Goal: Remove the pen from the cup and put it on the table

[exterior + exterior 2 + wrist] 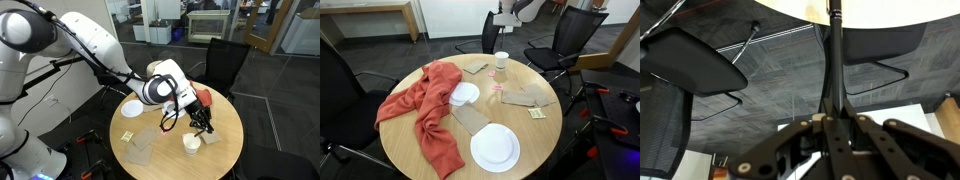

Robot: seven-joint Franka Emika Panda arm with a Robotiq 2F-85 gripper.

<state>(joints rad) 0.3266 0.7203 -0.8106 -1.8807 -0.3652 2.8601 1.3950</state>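
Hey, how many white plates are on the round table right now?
2. One plate lies mid-table beside the red cloth; the other sits nearer that exterior camera, by the table's edge. The cloth could hide more.

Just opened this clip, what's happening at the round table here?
A robot arm is working over the table. Its gripper appears closed on the pen, a thin dark stick seen in the wrist view. The cup stands on the table just below the gripper. The pen seems out of the cup but is not yet laid down. A red cloth and two white plates lie nearby.
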